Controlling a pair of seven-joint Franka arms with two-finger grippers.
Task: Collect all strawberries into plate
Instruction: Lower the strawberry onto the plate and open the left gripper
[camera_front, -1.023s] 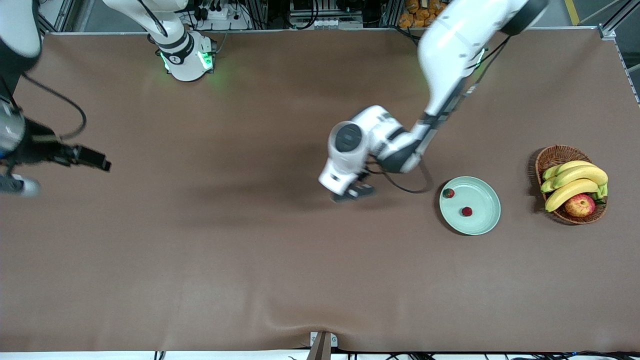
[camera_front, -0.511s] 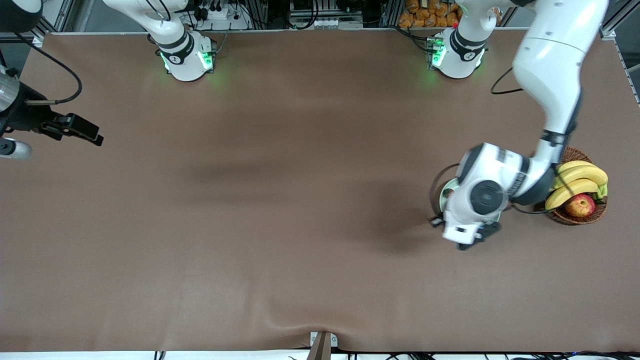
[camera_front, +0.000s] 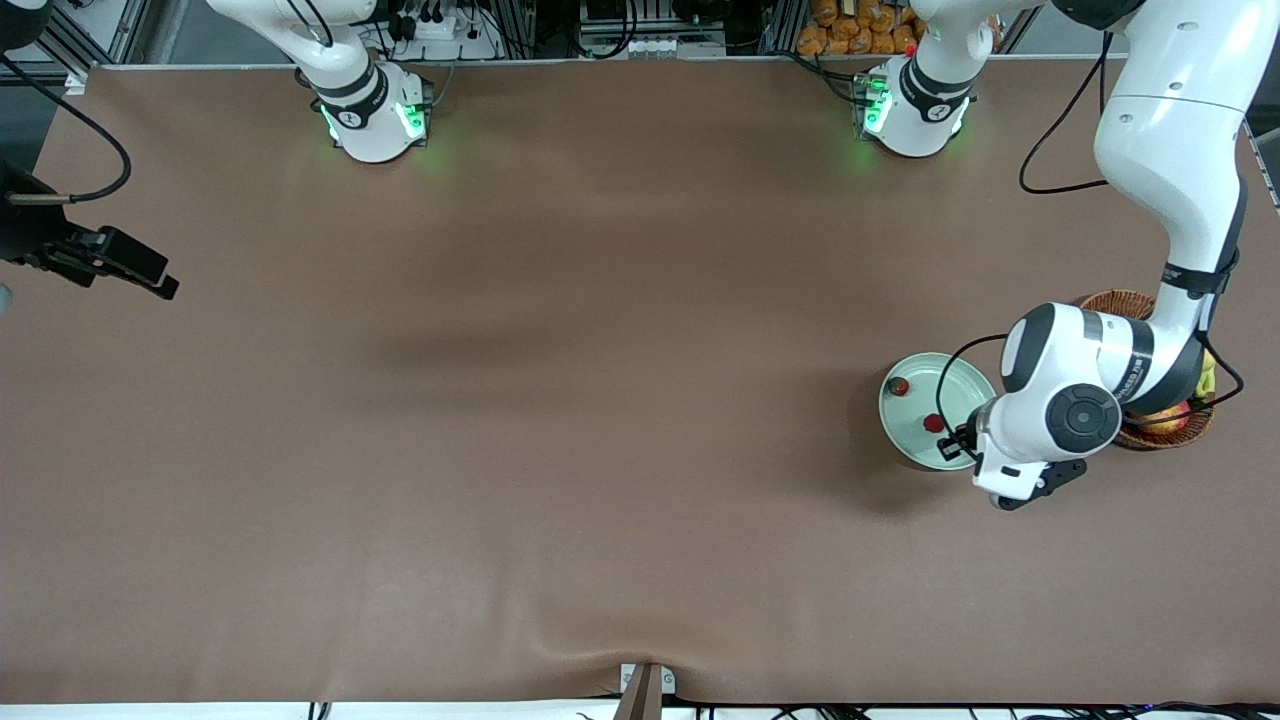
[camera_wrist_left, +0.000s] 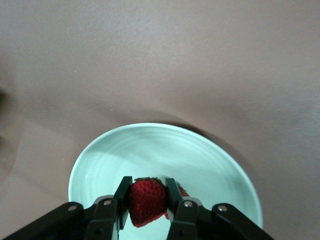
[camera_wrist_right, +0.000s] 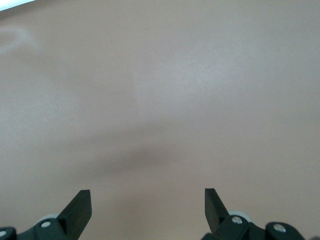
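The pale mint-green plate (camera_front: 915, 440) lies near the left arm's end of the table. Two strawberries rest on it, one (camera_front: 898, 386) by the rim and one (camera_front: 934, 423) near the middle. My left gripper (camera_wrist_left: 146, 197) hangs low over the plate, shut on a third strawberry (camera_wrist_left: 146, 202), a red berry with a green top. One resting berry (camera_wrist_left: 183, 192) peeks out past a finger. In the front view the left hand (camera_front: 1050, 420) covers part of the plate. My right gripper (camera_wrist_right: 147, 205) is open and empty over bare table at the right arm's end.
A brown wicker basket (camera_front: 1112, 303) of fruit stands beside the plate, toward the table's end, mostly covered by the left arm. The right arm's hand (camera_front: 110, 262) waits at the table's edge. The brown table cover wrinkles near the front edge (camera_front: 600, 650).
The left arm has swung from the table's middle to above the plate, carrying the strawberry. The right arm's hand has drawn back slightly toward the table's edge.
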